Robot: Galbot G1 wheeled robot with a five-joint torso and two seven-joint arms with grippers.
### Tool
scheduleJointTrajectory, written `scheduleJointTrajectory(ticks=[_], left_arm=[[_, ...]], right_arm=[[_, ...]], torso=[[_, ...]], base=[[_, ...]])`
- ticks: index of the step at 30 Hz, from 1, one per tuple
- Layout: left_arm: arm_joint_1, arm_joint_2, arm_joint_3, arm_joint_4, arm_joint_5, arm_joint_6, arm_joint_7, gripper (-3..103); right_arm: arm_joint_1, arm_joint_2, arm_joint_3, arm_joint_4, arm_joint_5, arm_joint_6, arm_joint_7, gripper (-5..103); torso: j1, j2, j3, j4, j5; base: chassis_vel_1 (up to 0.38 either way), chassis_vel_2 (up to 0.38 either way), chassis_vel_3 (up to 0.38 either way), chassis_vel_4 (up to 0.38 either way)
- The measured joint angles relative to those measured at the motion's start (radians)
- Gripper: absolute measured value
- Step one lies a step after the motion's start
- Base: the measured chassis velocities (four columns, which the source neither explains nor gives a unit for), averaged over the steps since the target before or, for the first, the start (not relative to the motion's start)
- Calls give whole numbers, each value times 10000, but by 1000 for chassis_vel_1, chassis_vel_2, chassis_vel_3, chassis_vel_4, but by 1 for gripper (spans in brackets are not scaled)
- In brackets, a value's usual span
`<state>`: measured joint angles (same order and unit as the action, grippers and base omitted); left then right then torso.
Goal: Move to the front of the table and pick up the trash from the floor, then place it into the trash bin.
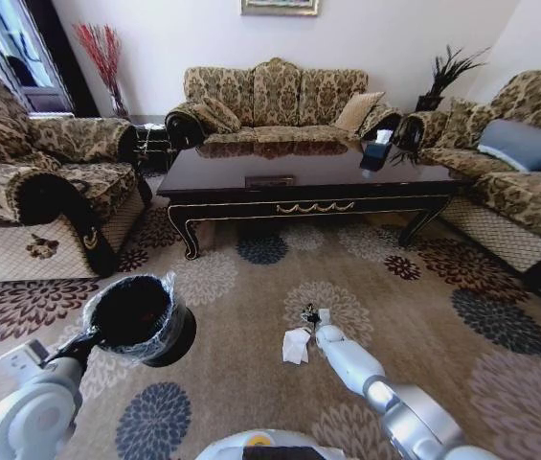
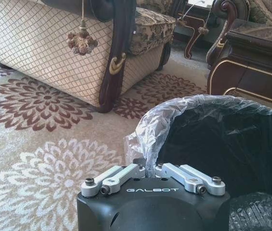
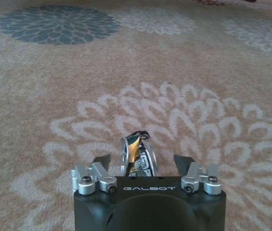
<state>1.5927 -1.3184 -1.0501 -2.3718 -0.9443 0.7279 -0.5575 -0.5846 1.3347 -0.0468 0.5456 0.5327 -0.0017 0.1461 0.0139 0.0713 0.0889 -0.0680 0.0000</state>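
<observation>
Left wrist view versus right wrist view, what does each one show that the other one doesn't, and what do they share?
The left wrist view alone shows the round black trash bin with its translucent plastic liner, gripped at the rim by the left gripper, plus a patterned armchair. The right wrist view alone shows the right gripper, fingers spread around a small crumpled dark and gold scrap. Both show the beige floral carpet.

Your left gripper (image 2: pixel 151 168), fingers closed, pinches the bag liner (image 2: pixel 148 130) at the trash bin (image 2: pixel 222 144) rim, above carpet (image 2: pixel 39 159).
</observation>
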Motion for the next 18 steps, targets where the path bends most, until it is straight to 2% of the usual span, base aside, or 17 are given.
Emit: scheduleJointTrajectory(ticks=[1,2,3,5,7,8,9,11,14,18], left_arm=[[-16,13,-1,25,-2,0,0,3],[-21,16,0,33,-4,0,0,3],[-38,29,-1,66,-6,3,0,3],[-52,37,4,92,-7,6,0,3],[-83,48,17,117,-7,9,0,3],[-97,50,25,124,-8,9,0,3],[-109,49,46,132,-9,9,0,3],[-110,43,61,141,-10,9,0,3],[-120,11,131,206,4,12,0,3],[-166,5,186,230,14,17,0,3]], right_arm=[[-7,13,2,0,-6,0,-2,68],[-9,19,2,-2,-9,-1,-2,68],[-12,36,2,-19,-43,-4,-3,57],[-14,43,3,-29,-87,-7,-3,57],[-21,46,3,-35,-144,-13,-3,47],[-30,48,8,-35,-162,-15,-3,47],[-60,46,24,-26,-166,-16,-5,36],[-85,35,25,-2,-166,-16,-18,36],[-189,-71,4,187,-166,-16,-102,25],[-244,-166,2,373,-150,2,-111,25]], torso=[[0,-1,0,0,0],[0,0,0,0,0],[0,0,0,0,0],[0,0,0,0,0],[0,-1,0,0,0],[0,0,0,0,0],[0,-1,0,0,0],[0,-1,0,0,0],[0,-1,0,0,-1],[0,-1,0,0,0]], base=[[0,0,0,0],[0,0,0,0],[0,0,0,0],[0,0,0,0],[0,0,0,0],[0,0,0,0],[0,0,0,0],[0,0,0,0],[0,0,0,0],[0,0,0,0]])
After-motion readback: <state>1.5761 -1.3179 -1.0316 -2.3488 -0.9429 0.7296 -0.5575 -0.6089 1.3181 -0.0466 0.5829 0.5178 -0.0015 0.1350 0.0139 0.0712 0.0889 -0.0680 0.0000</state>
